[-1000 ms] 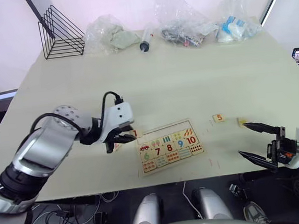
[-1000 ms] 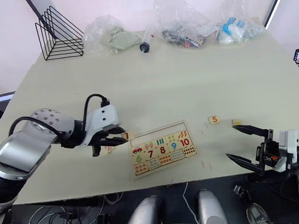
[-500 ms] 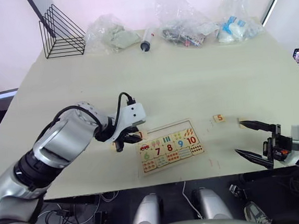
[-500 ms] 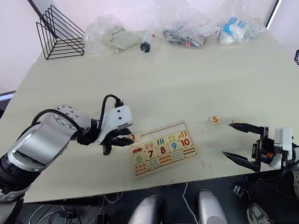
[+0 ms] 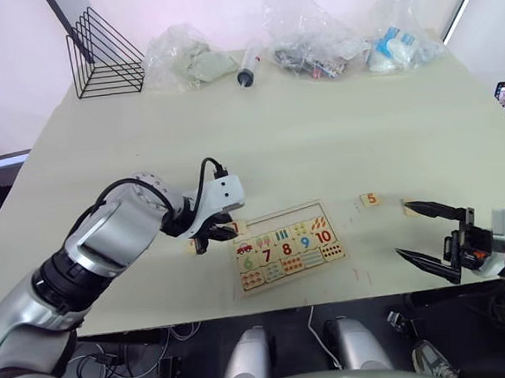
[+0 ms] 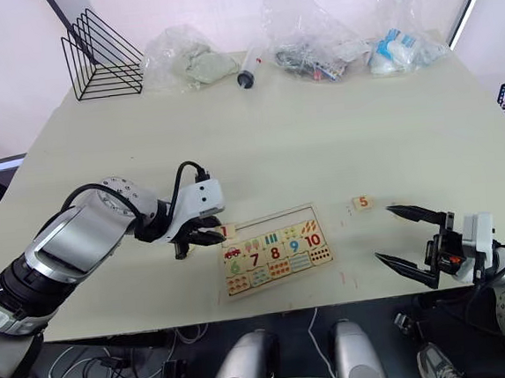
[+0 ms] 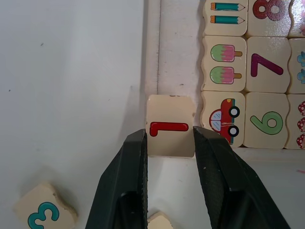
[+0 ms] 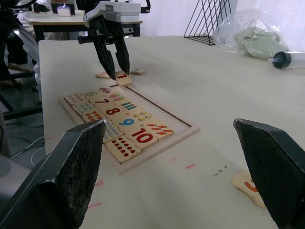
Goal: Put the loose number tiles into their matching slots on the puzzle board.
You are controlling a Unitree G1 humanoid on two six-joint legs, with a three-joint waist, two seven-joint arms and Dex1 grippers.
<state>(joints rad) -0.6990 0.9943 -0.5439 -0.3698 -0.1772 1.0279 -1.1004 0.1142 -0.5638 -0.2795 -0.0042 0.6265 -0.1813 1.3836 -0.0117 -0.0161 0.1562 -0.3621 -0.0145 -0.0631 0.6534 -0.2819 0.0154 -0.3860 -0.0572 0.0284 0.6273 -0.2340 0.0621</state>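
So the left gripper (image 7: 169, 143) is pinching the red 1 tile (image 7: 170, 131) between its two black fingers (image 7: 127, 177), right at the far-left corner of the puzzle board (image 5: 286, 246). That tile is sitting over the frame edge, just beside the car picture tile (image 7: 222, 119), and I can't tell if it's resting on the frame or hovering. Behind the gripper, the green 3 tile (image 7: 44, 211) is lying loose on the table (image 5: 301, 132). Over on the right, the orange 5 tile (image 5: 371, 199) is lying past the board's far end, apart from it. The right gripper (image 5: 426, 236) is hanging near the table's front edge with its jaws spread wide, holding nothing.
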